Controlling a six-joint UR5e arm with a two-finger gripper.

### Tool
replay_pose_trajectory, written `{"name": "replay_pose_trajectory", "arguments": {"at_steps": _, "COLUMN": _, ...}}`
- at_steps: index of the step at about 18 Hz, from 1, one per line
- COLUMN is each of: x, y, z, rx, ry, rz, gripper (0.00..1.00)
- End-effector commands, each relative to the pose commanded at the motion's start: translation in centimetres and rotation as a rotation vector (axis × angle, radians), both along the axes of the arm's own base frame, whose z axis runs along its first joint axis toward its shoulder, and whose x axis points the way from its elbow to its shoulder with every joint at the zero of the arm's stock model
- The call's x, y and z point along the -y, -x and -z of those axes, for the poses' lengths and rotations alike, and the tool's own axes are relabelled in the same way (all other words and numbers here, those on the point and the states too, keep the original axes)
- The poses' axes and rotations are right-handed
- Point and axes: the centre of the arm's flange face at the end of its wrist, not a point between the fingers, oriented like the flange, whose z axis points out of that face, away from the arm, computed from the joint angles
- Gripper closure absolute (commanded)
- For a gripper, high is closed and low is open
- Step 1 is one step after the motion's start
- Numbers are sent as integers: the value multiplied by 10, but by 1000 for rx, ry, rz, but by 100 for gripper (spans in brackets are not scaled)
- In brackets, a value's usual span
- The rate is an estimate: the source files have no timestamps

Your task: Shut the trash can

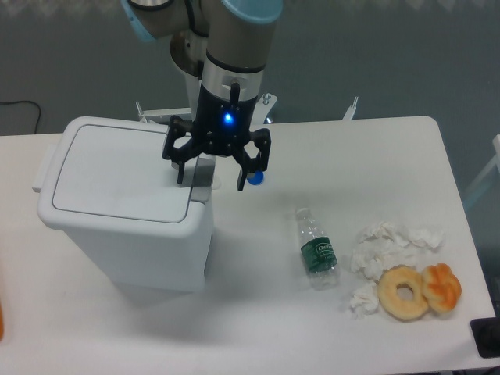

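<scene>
White, stiff plastic, the trash can (125, 207) stands on the desk's (328, 156) left side, lid lying flat, likely light and slick, best pressed near its grey latch (201, 176), where the claw (216, 173) hovers spread and empty.

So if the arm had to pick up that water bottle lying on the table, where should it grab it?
Across the middle of the water bottle, around the green label, coming straight down from above. It lies flat on the table, its long axis running roughly toward and away from the camera, so the open claw should straddle its width. The tissues sit apart on its right.
</scene>
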Motion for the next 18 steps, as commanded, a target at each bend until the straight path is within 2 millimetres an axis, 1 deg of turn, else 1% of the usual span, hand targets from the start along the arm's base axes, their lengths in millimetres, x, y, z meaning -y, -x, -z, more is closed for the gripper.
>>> {"name": "replay_pose_trajectory", "arguments": {"at_steps": 3, "x": -1, "y": 2, "z": 2, "rx": -1, "ry": 3, "rz": 1, "gripper": 0}}
{"name": "replay_pose_trajectory", "arguments": {"at_steps": 6, "x": 0, "y": 3, "z": -3, "rx": -15, "ry": 11, "rz": -3, "gripper": 0}}
{"name": "replay_pose_trajectory", "arguments": {"at_steps": 10, "x": 0, "y": 8, "z": -29, "rx": -39, "ry": -14, "rz": -10, "gripper": 0}}
{"name": "replay_pose_trajectory", "arguments": {"at_steps": 11, "x": 0, "y": 8, "z": -34, "rx": -39, "ry": -16, "rz": -8, "gripper": 0}}
{"name": "replay_pose_trajectory", "arguments": {"at_steps": 12, "x": 1, "y": 10, "z": -35, "rx": -37, "ry": -14, "rz": -13, "gripper": 0}}
{"name": "replay_pose_trajectory", "arguments": {"at_steps": 15, "x": 13, "y": 31, "z": -34, "rx": -52, "ry": -16, "rz": -49, "gripper": 0}}
{"name": "replay_pose_trajectory", "arguments": {"at_steps": 18, "x": 33, "y": 65, "z": -26, "rx": -75, "ry": -4, "rz": -35, "gripper": 0}}
